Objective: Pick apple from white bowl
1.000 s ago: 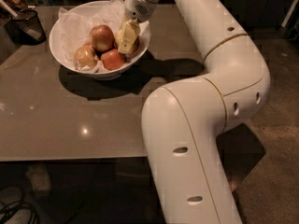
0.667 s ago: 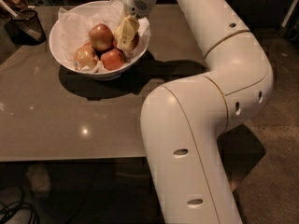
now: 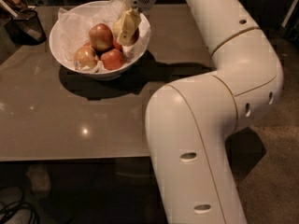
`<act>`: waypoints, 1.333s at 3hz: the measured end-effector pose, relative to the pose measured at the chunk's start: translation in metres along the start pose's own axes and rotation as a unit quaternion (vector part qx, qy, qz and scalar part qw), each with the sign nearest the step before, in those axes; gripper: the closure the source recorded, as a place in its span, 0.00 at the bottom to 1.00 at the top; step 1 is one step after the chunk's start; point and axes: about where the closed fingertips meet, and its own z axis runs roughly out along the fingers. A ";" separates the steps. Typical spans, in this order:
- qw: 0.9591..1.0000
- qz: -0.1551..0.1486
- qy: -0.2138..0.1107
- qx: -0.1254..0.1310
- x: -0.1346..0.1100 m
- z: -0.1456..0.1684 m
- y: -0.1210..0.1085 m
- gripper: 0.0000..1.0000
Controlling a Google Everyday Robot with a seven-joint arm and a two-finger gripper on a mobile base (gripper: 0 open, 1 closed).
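The white bowl (image 3: 60, 41), lined with crumpled white paper, stands at the back left of the grey table. Several apples lie in it. The pale yellow-green apple (image 3: 86, 57) with a soft blush is at the bowl's front left. A red-topped apple (image 3: 101, 35) is in the middle, and an all-red one (image 3: 113, 59) is at the front. A dark red apple (image 3: 134, 36) is mostly hidden at the bowl's right side. My gripper (image 3: 125, 29) hangs inside the bowl's right half, in front of that dark apple and well right of the pale apple.
A small dark mesh cup (image 3: 27, 24) stands left of the bowl near the table's back left corner. My own arm (image 3: 219, 92) fills the right side of the view, over the table's right edge. The table's front edge (image 3: 70, 157) runs across the lower left.
My gripper has risen slightly and shifted a little left inside the bowl. The dark apple has risen with my gripper; the other apples and the bowl have not visibly moved.
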 end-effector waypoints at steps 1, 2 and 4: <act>1.000 -0.011 -0.008 0.011 -0.005 -0.021 0.005 1.00; 1.000 -0.019 -0.014 0.014 -0.013 -0.039 0.015 1.00; 0.996 -0.053 -0.065 -0.012 -0.043 -0.052 0.047 1.00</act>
